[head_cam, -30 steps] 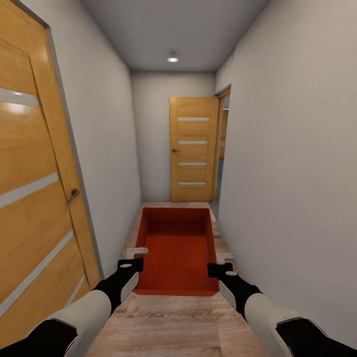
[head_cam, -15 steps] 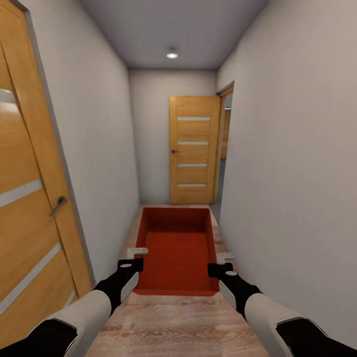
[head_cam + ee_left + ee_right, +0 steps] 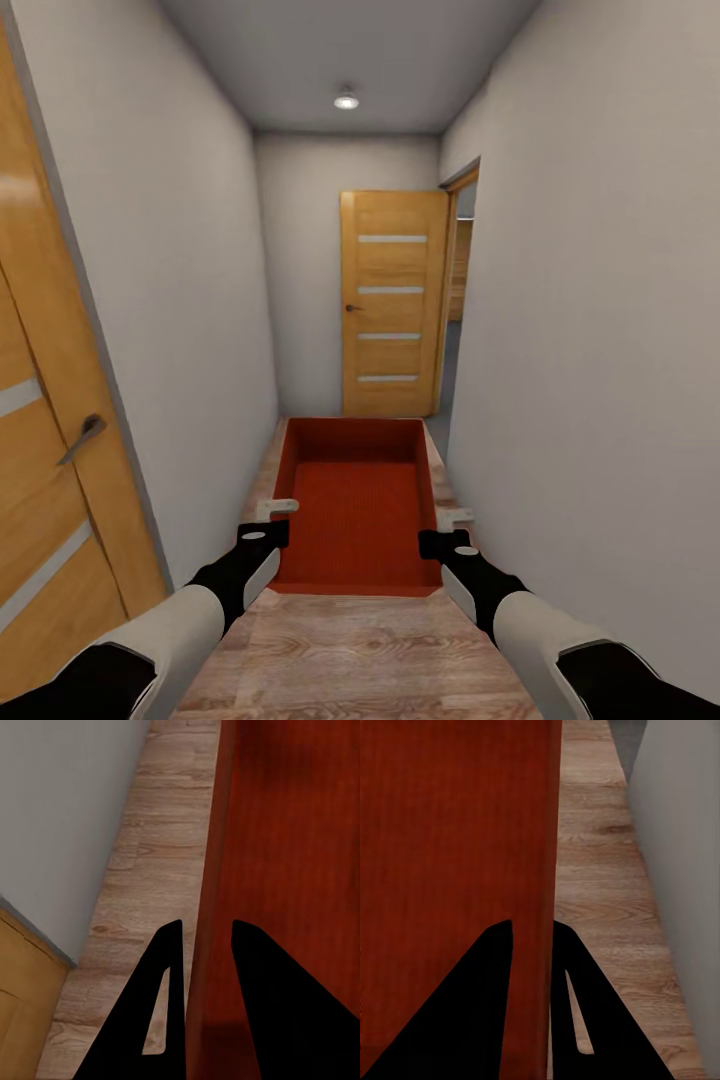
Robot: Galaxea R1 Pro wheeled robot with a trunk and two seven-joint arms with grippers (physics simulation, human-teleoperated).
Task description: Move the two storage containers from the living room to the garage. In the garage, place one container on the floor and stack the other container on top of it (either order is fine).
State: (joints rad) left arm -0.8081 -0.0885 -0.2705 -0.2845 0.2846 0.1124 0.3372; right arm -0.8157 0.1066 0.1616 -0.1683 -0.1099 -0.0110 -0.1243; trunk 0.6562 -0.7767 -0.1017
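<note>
Between both grippers (left (image 3: pixel 277 508), right (image 3: pixel 455 517)) hangs 1 storage container (image 3: pixel 360 500), walls pinched.

We see both arms built alike: black upper segments, glossy white forearm shells, then black wrists, each with a small white disc on top. The left gripper (image 3: pixel 283 507) and right gripper (image 3: pixel 452 517) end in pale grey fingers (image 3: pixel 278 508); close up those fingers (image 3: pixel 161 1009) look flat black, tapered, the outer one slotted.

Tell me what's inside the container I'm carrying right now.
The container looks empty: bare ribbed orange-red bottom and plain walls. The left pincer and right pincer each straddle a side wall. The corridor floor beneath it is hidden.
</note>
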